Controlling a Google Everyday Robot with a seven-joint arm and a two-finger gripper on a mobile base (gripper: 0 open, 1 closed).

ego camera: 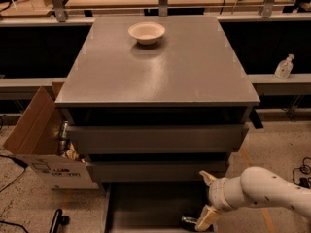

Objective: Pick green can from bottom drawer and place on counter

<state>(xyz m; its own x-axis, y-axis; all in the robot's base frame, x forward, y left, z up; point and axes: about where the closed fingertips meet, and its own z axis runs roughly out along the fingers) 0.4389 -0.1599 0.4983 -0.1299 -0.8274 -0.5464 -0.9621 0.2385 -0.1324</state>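
The gripper (200, 199) hangs at the near right of the open bottom drawer (146, 208), its two tan fingers spread apart, with the green can (188, 221) lying on the drawer floor just beside the nearer finger, while the counter (160, 76) above carries a pale bowl (146, 33) toward its far edge.

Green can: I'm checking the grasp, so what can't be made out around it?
Camera view: green can partly hidden by a finger of the gripper, low right in the drawer; contact unclear.
bottom drawer: front cut off by the picture's edge.
cardboard box: contents too dim.
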